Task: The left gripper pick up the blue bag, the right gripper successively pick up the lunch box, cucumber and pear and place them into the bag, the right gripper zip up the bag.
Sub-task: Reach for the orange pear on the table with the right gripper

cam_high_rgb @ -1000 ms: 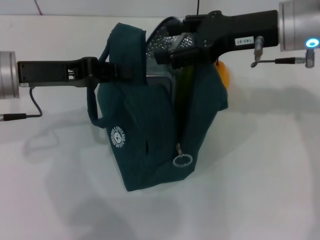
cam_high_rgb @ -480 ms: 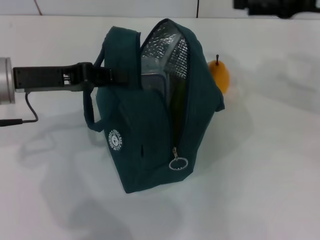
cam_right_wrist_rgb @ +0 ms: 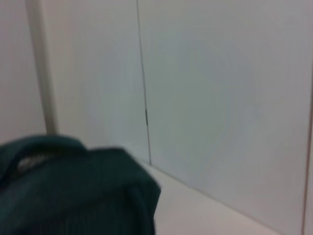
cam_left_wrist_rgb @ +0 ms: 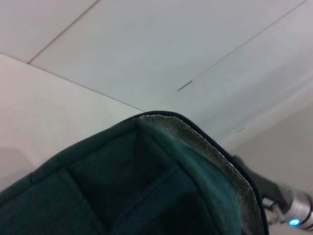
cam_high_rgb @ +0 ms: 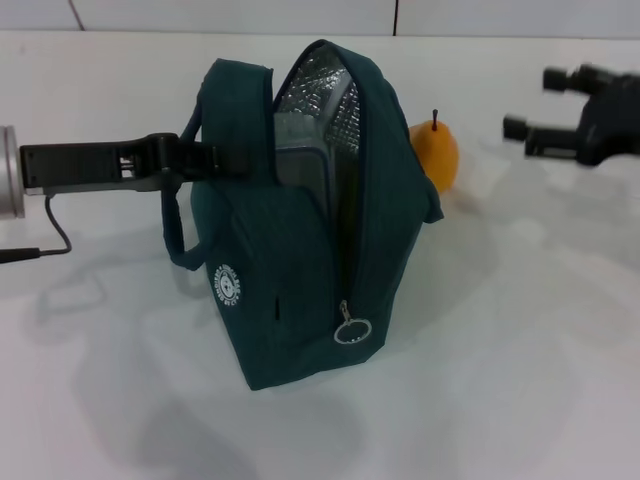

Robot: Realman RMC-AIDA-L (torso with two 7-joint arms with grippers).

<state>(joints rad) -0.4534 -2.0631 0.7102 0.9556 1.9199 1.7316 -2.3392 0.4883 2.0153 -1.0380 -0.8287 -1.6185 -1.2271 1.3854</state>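
The blue bag (cam_high_rgb: 300,270) stands in the middle of the white table, its top unzipped and its silver lining showing. My left gripper (cam_high_rgb: 212,158) is shut on the bag's upper left edge by the handle and holds it open. The lunch box (cam_high_rgb: 300,150) sits inside the bag, and a dark green strip beside it looks like the cucumber (cam_high_rgb: 349,212). The pear (cam_high_rgb: 436,152) stands on the table behind the bag's right side. My right gripper (cam_high_rgb: 536,104) hovers open and empty to the right of the pear. The bag also fills the lower part of the left wrist view (cam_left_wrist_rgb: 122,186) and shows in the right wrist view (cam_right_wrist_rgb: 73,191).
The zipper's ring pull (cam_high_rgb: 352,331) hangs at the bag's near end. The white table (cam_high_rgb: 520,330) reaches a tiled wall at the back. The right arm's wrist with its blue light (cam_left_wrist_rgb: 293,221) shows beyond the bag in the left wrist view.
My right gripper has left the bag's opening, gone up out of view, and come back down open to the right of the pear. The bag has shifted slightly left.
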